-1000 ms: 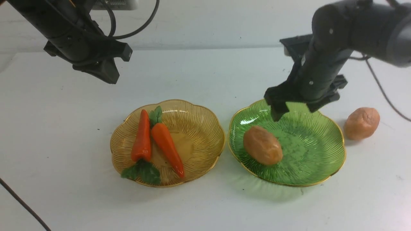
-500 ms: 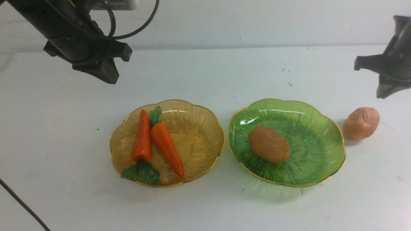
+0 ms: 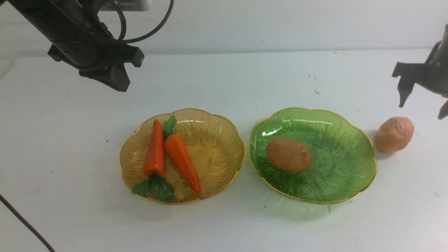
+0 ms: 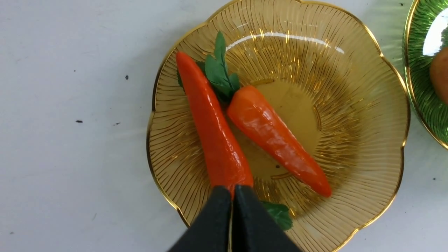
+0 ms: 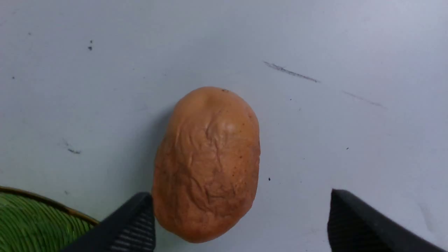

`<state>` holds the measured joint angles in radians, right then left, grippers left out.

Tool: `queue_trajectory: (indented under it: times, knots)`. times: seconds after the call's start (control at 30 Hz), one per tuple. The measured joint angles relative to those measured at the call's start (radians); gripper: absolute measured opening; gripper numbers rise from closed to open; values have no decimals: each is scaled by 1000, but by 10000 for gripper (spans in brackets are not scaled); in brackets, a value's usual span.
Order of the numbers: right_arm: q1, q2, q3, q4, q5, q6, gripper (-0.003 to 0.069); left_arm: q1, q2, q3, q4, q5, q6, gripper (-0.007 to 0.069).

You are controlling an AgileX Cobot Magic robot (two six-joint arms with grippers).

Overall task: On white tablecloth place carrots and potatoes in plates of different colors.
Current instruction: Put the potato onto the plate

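Currently, second potato (image 3: 394,135) awaits pickup: right jaws (image 5: 241,210), spread and empty, must descend around it; left jaws (image 4: 232,190) pressed together

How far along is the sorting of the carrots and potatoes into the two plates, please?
Both carrots lie in the amber plate, and one potato rests in the green plate. Nothing is held: the open right hand hovers by the second potato, seemingly about to grasp it. That potato, on the white tablecloth, remains to be plated, presumably in the green one.
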<state>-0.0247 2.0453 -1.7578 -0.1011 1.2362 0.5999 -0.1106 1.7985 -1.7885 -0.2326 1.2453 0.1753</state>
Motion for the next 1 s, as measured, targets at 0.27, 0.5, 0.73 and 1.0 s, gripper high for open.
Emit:
queue_trajectory:
  times: [0.27,0.5,0.73,1.0]
  knots:
    - [0,110,-1,23,-25,108,690,0,0,0,20,0,2,-3]
    - [2,157,-6,77,-77,17,549,0,0,0,21,0,3,-3]
    - [2,159,-145,101,-10,-137,505,0,0,0,21,0,1,-3]
    - [57,18,-188,324,-7,-441,505,0,0,0,22,0,0,-3]
